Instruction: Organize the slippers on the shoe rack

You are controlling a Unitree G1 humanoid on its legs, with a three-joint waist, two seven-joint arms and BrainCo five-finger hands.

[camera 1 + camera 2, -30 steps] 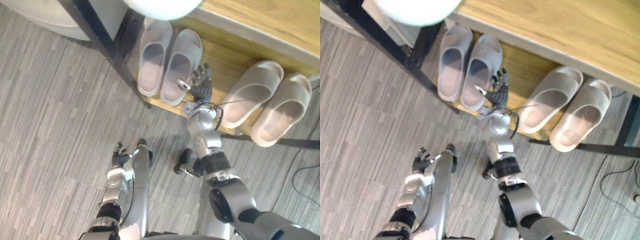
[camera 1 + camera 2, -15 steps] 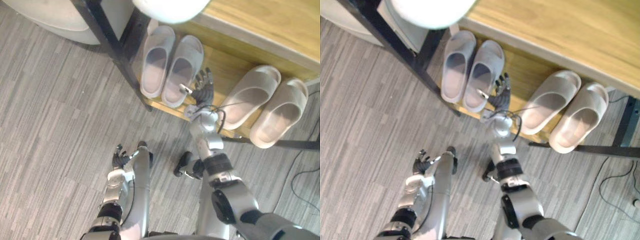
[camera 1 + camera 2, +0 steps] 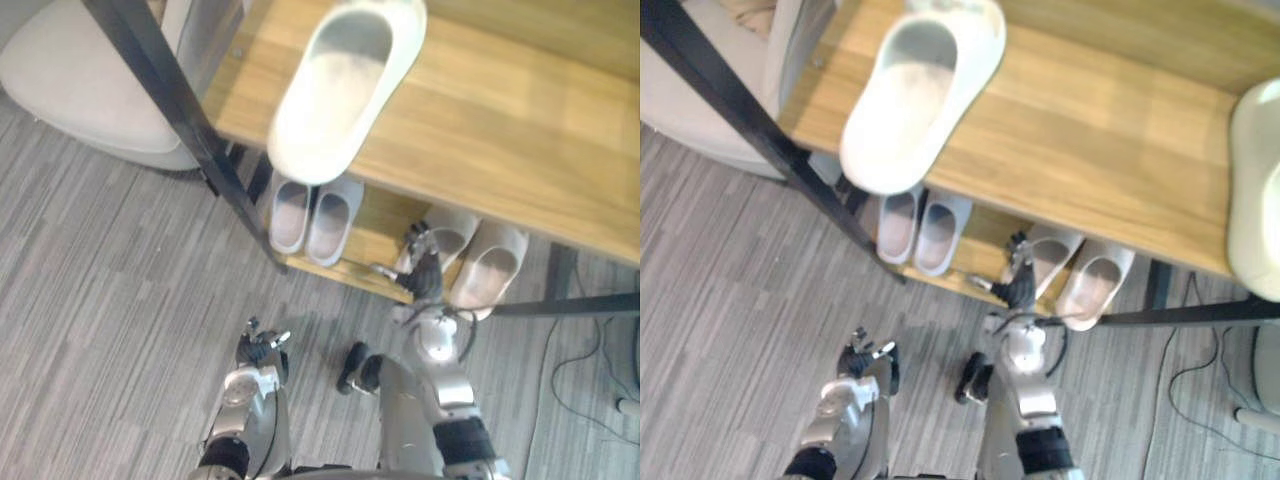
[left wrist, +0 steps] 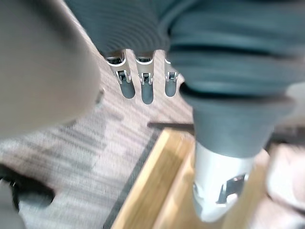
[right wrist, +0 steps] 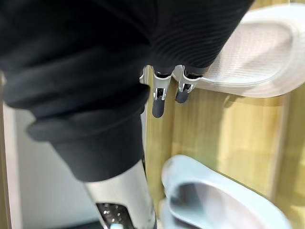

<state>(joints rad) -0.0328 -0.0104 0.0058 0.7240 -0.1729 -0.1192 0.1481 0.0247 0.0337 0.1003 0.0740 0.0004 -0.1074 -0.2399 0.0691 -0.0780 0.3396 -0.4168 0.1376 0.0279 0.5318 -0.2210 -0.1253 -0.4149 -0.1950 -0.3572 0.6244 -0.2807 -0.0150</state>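
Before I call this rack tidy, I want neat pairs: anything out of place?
Yes: the white slipper on the top shelf lies angled, one end overhanging the front edge. The grey pair and beige pair below sit side by side.

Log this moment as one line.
right robot hand: open, at lower shelf, between grey pair and beige pair | left robot hand: open, low above floor

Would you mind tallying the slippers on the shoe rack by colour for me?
White slipper: 1
Grey slippers: 2
Beige slippers: 2
Total: 5. This leaves out a pale shape cut off at the right edge of the right eye view; I cannot tell what it is.
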